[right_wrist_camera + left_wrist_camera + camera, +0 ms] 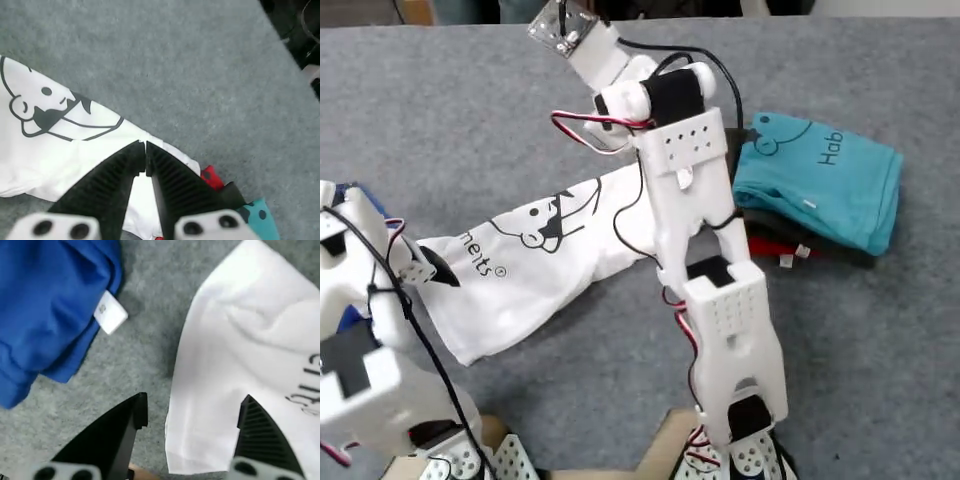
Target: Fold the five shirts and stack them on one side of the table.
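Three shirts stacked at right, teal shirt (820, 175) on top; white shirt (550, 250) spread flat in the middle of the worktop (440, 110); blue shirt (45, 305) bunched at left. Left gripper (195, 407) released, straddling the white shirt's left edge; right gripper (145, 147) clenched on nothing, raised above its right end. Likely failures: one-sided pinch dragging the cloth askew; lopsided fold; right end snagging the stack.

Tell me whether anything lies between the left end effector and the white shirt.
Nothing visible does. The open left end effector hangs over a corner of the white shirt; the blue shirt lies off to one side.
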Action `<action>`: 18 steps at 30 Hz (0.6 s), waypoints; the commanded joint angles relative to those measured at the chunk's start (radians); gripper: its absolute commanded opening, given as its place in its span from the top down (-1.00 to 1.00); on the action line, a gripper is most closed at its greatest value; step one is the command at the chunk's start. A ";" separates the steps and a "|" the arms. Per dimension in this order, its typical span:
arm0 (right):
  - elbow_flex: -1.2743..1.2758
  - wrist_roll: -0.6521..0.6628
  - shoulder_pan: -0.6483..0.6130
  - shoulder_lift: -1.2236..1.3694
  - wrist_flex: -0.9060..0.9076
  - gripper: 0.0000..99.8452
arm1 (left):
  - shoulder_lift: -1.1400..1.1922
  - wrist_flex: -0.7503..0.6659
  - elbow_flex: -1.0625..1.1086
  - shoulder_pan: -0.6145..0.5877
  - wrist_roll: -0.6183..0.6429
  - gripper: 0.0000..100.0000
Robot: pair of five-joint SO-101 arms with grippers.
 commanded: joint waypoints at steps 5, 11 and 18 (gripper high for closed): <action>-0.041 -0.006 -0.041 -0.163 0.006 0.97 | 0.245 0.035 -0.177 -0.004 0.066 0.45; -0.041 -0.006 -0.041 -0.229 0.006 0.97 | 0.387 0.048 -0.275 0.002 0.094 0.58; -0.042 -0.008 -0.041 -0.254 0.006 0.97 | 0.430 0.041 -0.295 0.085 0.092 0.96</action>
